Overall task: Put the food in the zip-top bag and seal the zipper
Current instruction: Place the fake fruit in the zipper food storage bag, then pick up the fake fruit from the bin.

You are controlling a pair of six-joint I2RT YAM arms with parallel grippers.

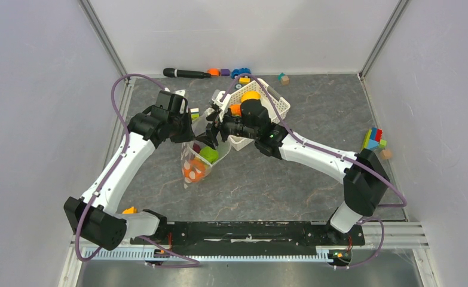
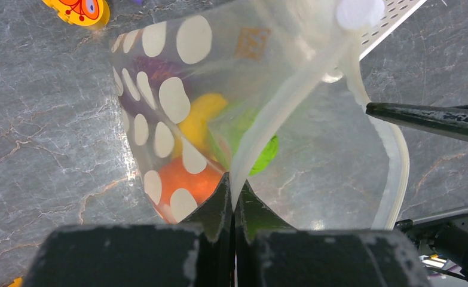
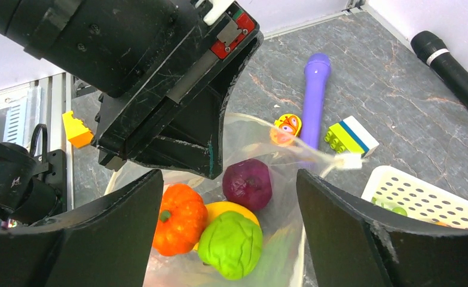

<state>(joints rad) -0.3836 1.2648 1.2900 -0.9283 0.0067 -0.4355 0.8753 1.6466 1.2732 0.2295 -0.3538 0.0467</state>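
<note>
The left jaws are pressed together on one lip of the bag's mouth. The right jaws stand spread wide just over that mouth, with nothing between them. The bag hangs from the left jaws at mid-desk, between the two wrists and just left of the basket. Its mouth faces up and gapes, and the zipper is unsealed, its free lip curving out to one side. Whether the bag's bottom touches the desk I cannot tell. Four pieces of food lie inside, packed against one another: an orange pumpkin, a green piece, a yellow piece half hidden between those two, and a purple piece nearest the left jaws. The white lattice basket sits askew behind the right wrist and holds more food, a yellow-orange piece and an orange one. Just past the bag's far lip lie a yellow round toy and a purple stick, with a green, white and blue block beside the stick. Along the far wall are a black microphone, an orange block, a blue toy car and a teal block. A stack of coloured blocks stands by the right wall. A lone orange block lies near the left arm's base.
</note>
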